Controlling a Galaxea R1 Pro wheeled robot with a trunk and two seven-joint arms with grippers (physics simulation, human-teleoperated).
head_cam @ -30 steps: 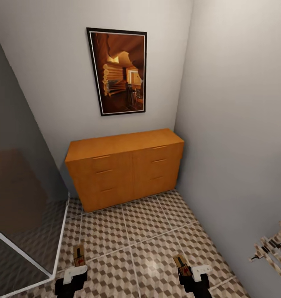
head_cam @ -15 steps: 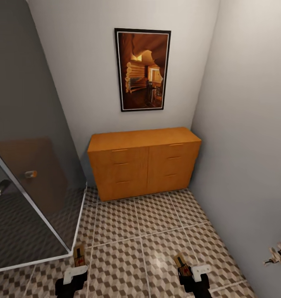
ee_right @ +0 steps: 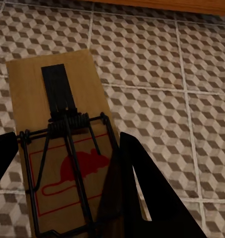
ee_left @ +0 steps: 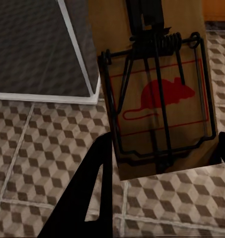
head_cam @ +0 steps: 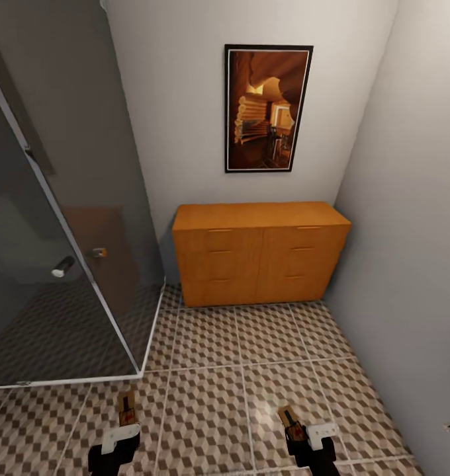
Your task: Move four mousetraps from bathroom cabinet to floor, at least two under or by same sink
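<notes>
The tiled floor (head_cam: 205,337) runs to the cabinet (head_cam: 259,252) at the back wall. Our left gripper (head_cam: 119,436) and right gripper (head_cam: 303,433) each clamp one mousetrap (ee_left: 154,94) (ee_right: 62,148) above the tiles.

Room: narrow tiled corner. Walls (head_cam: 185,99) plain pale grey, meeting behind a low orange-brown cabinet (head_cam: 261,254) with six drawer fronts and slim bar handles. Above it, a black-framed picture (head_cam: 268,99), apparently a warm-lit interior. Floor (head_cam: 265,344) of large cube-patterned tiles with pale grout. Beside the cabinet, a dark smoked-glass shower enclosure (head_cam: 46,231), white-edged at its base.
</notes>
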